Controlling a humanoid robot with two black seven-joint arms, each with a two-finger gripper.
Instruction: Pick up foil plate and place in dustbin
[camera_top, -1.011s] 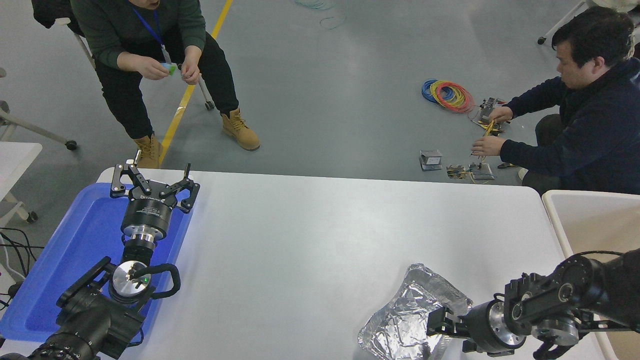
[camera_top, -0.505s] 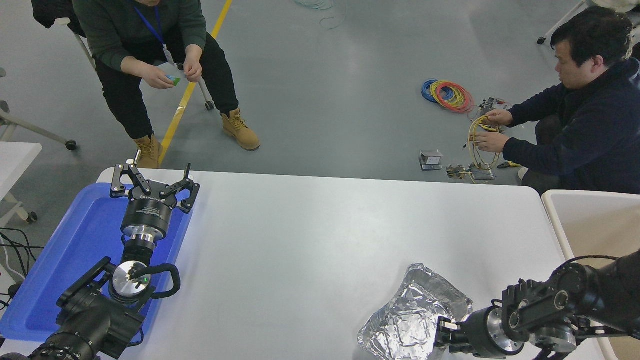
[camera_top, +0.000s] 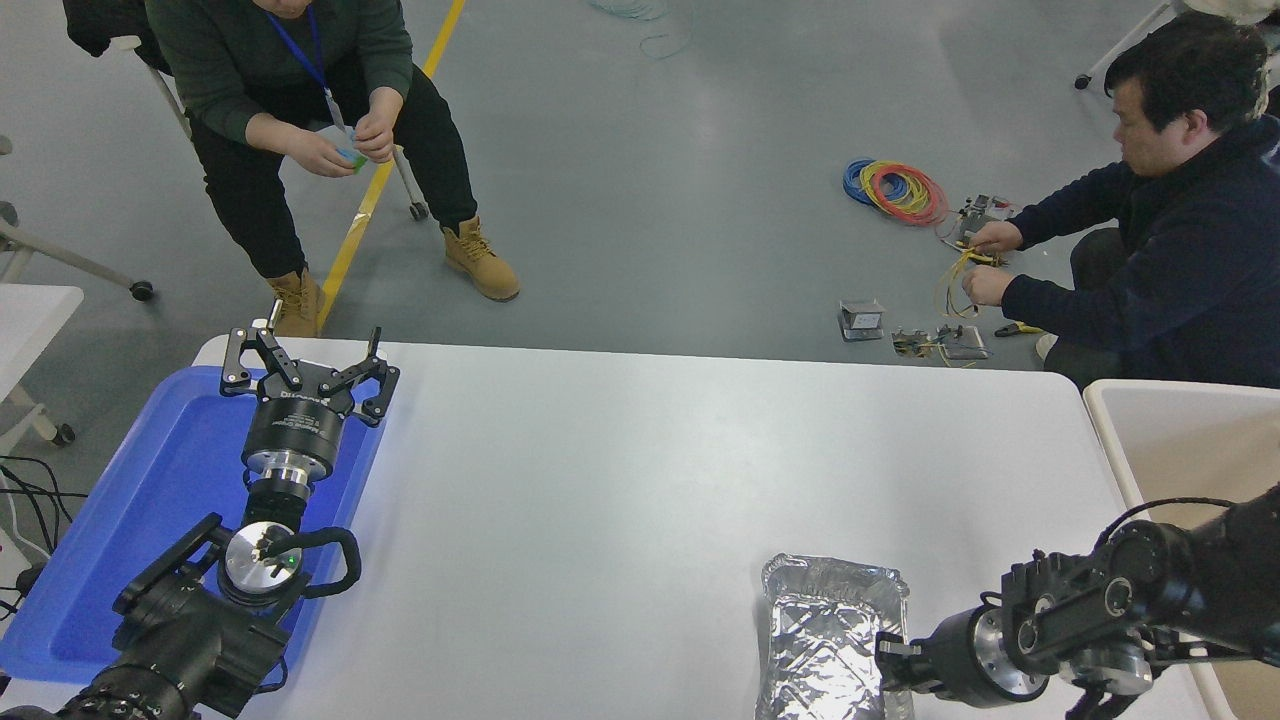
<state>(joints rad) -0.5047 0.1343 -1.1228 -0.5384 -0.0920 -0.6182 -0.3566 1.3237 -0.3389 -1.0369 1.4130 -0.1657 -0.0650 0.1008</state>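
The foil plate (camera_top: 828, 640) lies flat on the white table near the front edge, right of centre, with its long side pointing away from me. My right gripper (camera_top: 886, 660) comes in from the lower right and sits at the plate's right rim, touching it or just beside it; its grip is hidden. The dustbin (camera_top: 1105, 425), off-white rim and beige inside, stands at the table's right end, behind my right arm. My left gripper (camera_top: 308, 372) is parked open over the blue tray at the left.
A shallow blue tray (camera_top: 150, 500) lies at the table's left end under the left arm. One person (camera_top: 300, 80) sits beyond the far left edge. Another person (camera_top: 1170, 230) crouches at the far right with cables (camera_top: 895, 190) on the floor.
The foil plate stood tilted and skewed; it now lies flat and turned lengthwise. My right gripper is still low against its right rim. The left arm has not moved.
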